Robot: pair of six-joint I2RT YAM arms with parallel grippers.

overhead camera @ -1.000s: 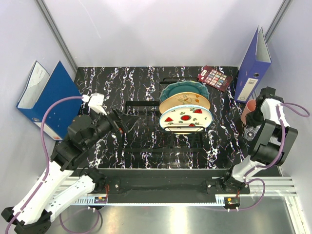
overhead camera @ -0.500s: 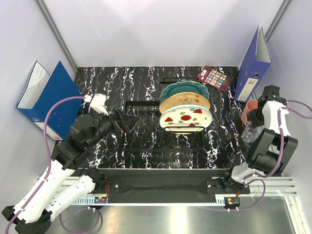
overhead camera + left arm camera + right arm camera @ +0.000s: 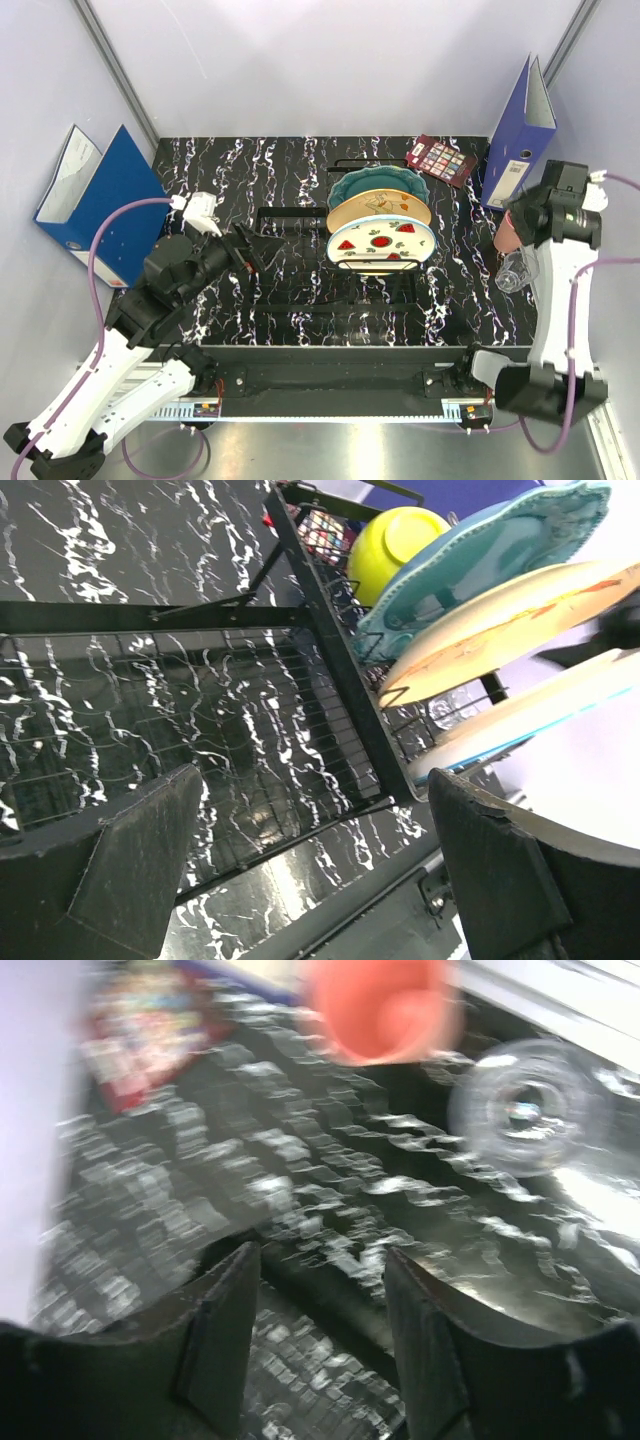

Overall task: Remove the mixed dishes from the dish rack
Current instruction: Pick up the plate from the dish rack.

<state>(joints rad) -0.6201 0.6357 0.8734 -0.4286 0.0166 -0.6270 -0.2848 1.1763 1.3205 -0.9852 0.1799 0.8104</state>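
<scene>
The black wire dish rack point(image 3: 290, 210) stands mid-table. In its right half three plates stand on edge: teal scalloped plate point(image 3: 378, 184), cream floral plate point(image 3: 378, 207), white plate with red fruit marks point(image 3: 380, 240). The pink cup point(image 3: 508, 234) and clear glass point(image 3: 512, 272) sit on the table at the right. My left gripper point(image 3: 250, 250) is open and empty over the rack's left half. In the left wrist view point(image 3: 310, 860) it faces the rack point(image 3: 330, 610), the yellow-green bowl point(image 3: 398, 542) and the plates point(image 3: 500, 620). My right gripper point(image 3: 524, 218) is open and empty above the cup point(image 3: 378, 1005) and glass point(image 3: 525, 1105).
Blue ring binders stand at the left point(image 3: 95, 205) and back right point(image 3: 520, 125). A small dark red patterned box point(image 3: 440, 158) lies behind the rack at the right and shows blurred in the right wrist view point(image 3: 150, 1030).
My right arm has risen and straightened up, lifting its gripper away from the glass and cup. My left gripper has stayed in place.
</scene>
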